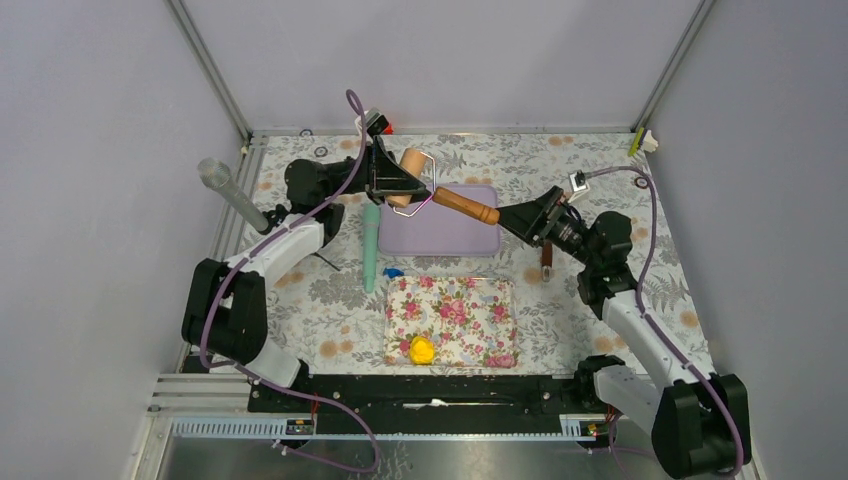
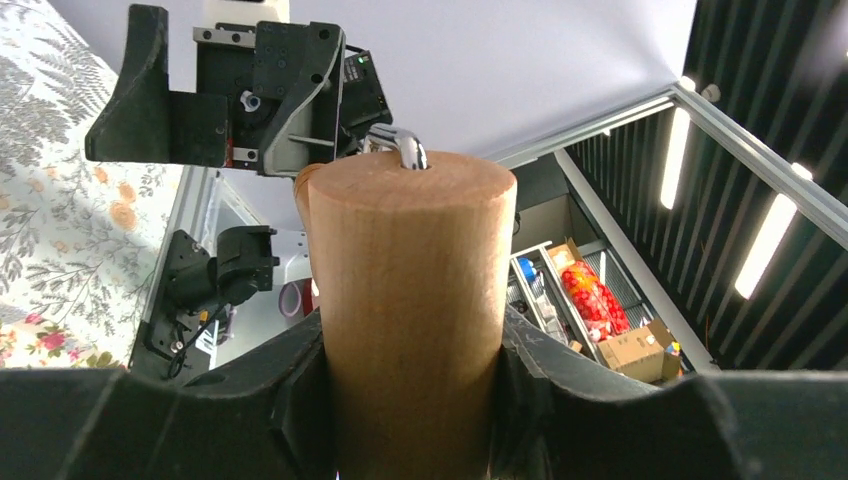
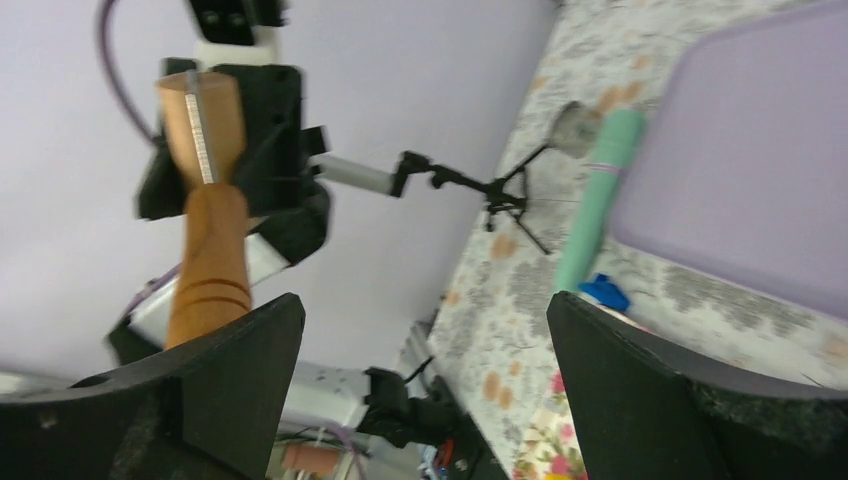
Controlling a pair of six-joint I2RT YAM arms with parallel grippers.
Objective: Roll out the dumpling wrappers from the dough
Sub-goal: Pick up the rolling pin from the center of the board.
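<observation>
Big table under a grey leafy-print cloth point(image 1: 300, 300). On the near side there's a rectangular pink-rose fabric mat point(image 1: 460, 310), and just behind it a flat lilac plastic tray point(image 1: 450, 235).

The left gripper point(image 2: 410, 400) is partway closed, clamped on the pale wooden drum point(image 2: 410, 260) of a small handled roller, which it holds up over the tray's far-left corner. The roller's darker brown turned handle point(image 1: 465, 207) points toward the right gripper point(image 3: 422, 310). Its fingers are spread as wide as they go, with the handle just beside one of them and nothing gripped.

A mint-green cylindrical rolling pin point(image 1: 371, 245) lies left of the tray.

The dough point(image 1: 422, 350), a small bright yellow lump, sits by the mat's near edge, well apart from both grippers.
</observation>
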